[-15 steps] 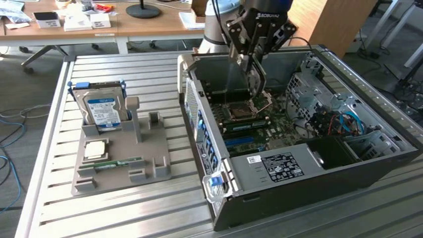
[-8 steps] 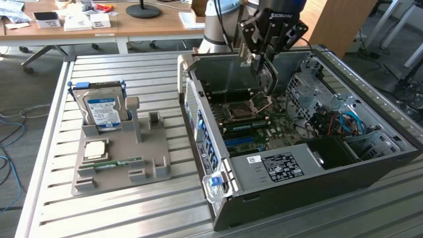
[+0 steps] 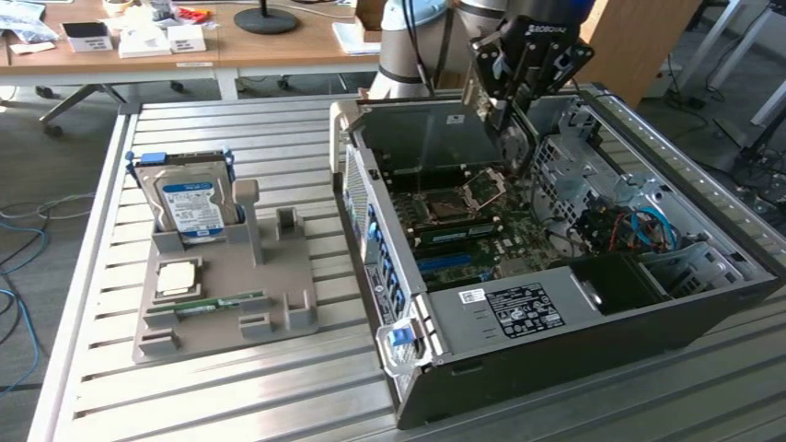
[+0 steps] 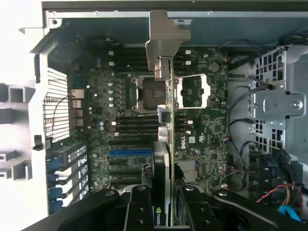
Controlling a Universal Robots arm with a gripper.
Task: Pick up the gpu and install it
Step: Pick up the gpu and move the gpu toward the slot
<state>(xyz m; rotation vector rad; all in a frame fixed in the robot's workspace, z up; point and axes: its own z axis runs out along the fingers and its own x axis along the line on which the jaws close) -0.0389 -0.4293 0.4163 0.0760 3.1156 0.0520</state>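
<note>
Counting big to small: 1 slatted metal table, ribbed, silver. 1 computer case lying on it, side open, grey sheet-metal box. 1 robot arm, pale tube segments, reaching down from above the case with its wrist pointed into the opening. 1 grey plastic holder at the exterior view's left of the case, blocky, with slots. 1 green motherboard inside the case, crowded with dark slots. 1 hard drive, boxy, blue-white label, upright in the holder. 1 gpu, thin flat card seen edge-on, silver bent bracket at its far end, hanging over the motherboard; contact with the board can't be told. 1 black gripper, fingers clamped on the gpu from both sides. 1 square CPU chip and 1 narrow green RAM stick lying flat on the holder.
</note>
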